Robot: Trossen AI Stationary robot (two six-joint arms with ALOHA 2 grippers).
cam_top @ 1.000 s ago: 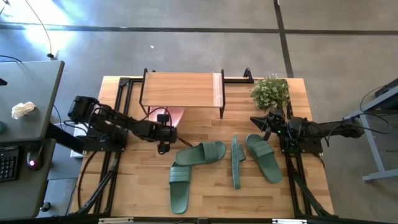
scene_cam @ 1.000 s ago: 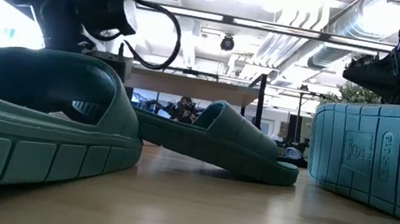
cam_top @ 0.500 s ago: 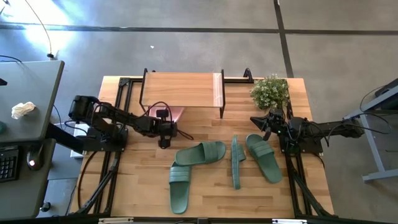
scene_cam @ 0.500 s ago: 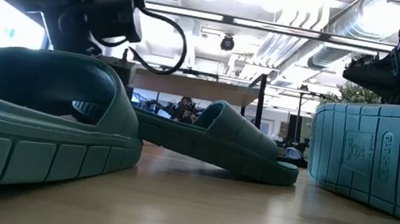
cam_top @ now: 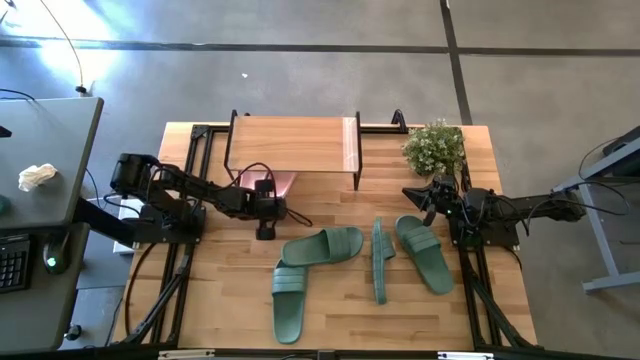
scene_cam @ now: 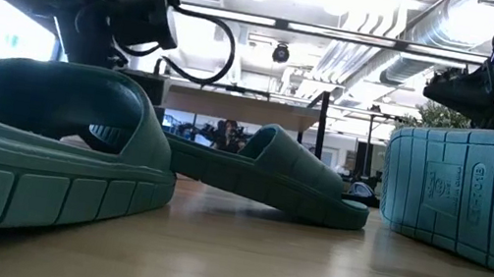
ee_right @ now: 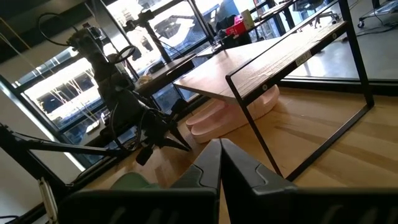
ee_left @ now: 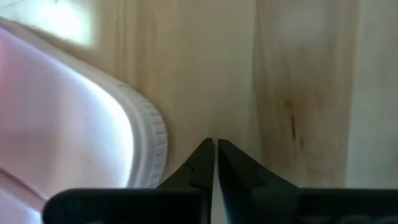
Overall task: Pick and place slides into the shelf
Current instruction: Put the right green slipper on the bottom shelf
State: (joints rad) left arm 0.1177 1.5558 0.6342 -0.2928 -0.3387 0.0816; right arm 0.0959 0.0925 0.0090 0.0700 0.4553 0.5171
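Wooden table [cam_top: 330, 325]: over the last second our left gripper [cam_top: 264, 232], fingers together and empty, pulled back toward the pink slides [cam_top: 281, 184] tucked under the shelf [cam_top: 290, 145]; four green slides [cam_top: 322, 247] remain, right gripper [cam_top: 413, 193] closed, waiting

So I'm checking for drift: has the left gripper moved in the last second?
Yes. The left gripper has moved toward the shelf.
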